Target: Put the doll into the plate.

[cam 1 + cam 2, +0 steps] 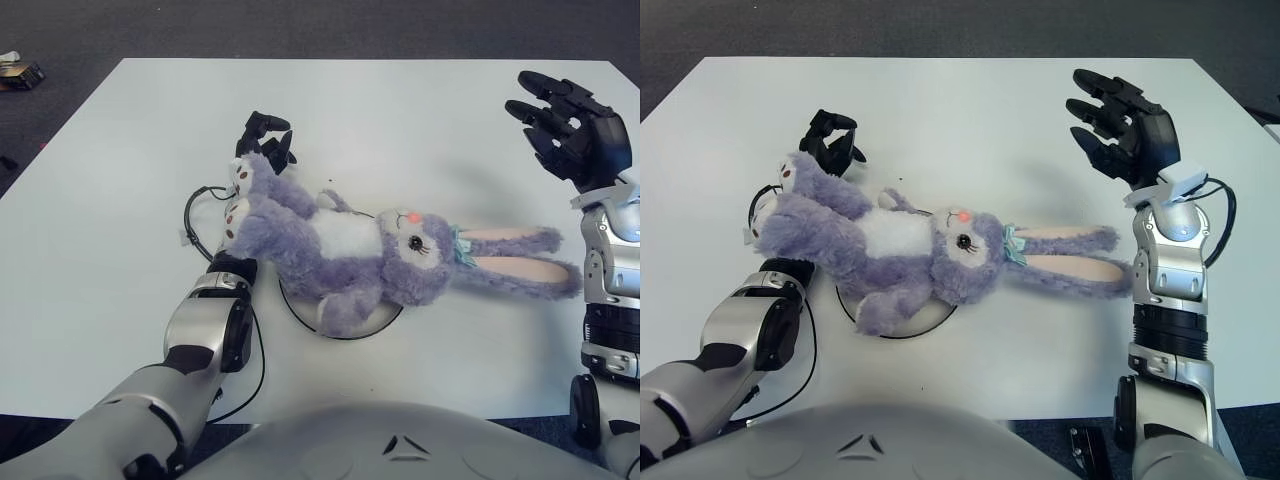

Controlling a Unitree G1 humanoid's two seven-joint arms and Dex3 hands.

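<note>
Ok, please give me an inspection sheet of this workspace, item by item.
Surface: white table.
Job's things: purple bunny doll lies across the white plate, ears and legs beyond its rim.
Clutter: nothing seen on the table.
Hands: left hand under the doll's legs, fingertips showing past its feet; right hand raised, fingers spread, holding nothing.
Cables: black cable looping by the left wrist.
Surroundings: dark carpet; small object on the floor.

Doll [340, 250] lying across plate [385, 325] near table's [100, 270] middle, ears stretched rightward, left hand [262, 140] behind its feet at left, right hand [1120, 125] near right edge
</note>
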